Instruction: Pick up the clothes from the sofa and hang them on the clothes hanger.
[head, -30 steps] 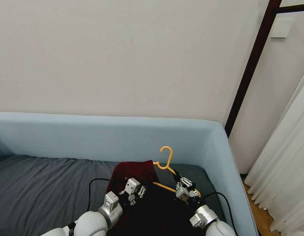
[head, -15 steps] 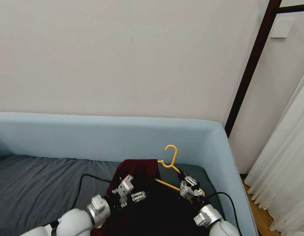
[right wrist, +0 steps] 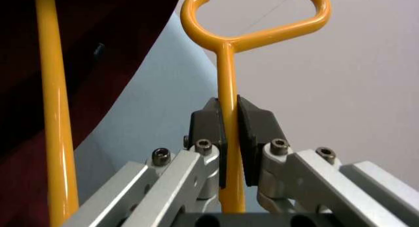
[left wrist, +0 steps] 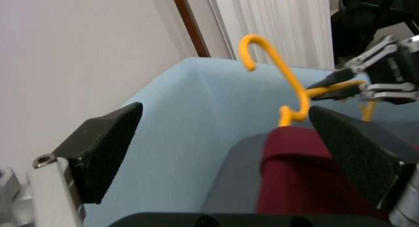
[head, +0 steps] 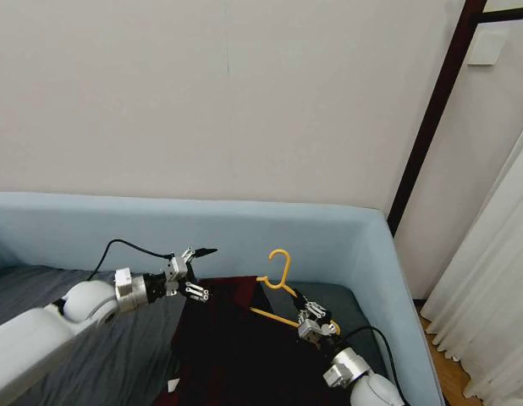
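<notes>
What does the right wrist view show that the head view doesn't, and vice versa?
The right wrist view gives the grip up close: the right gripper is shut on the hanger, with both pads touching one of its thin rods. The head view gives the layout: the left gripper hovers open over the sofa, left of the clothes, holding nothing. Both show the yellow hanger in the right gripper, with the dark red clothes next to it.
</notes>
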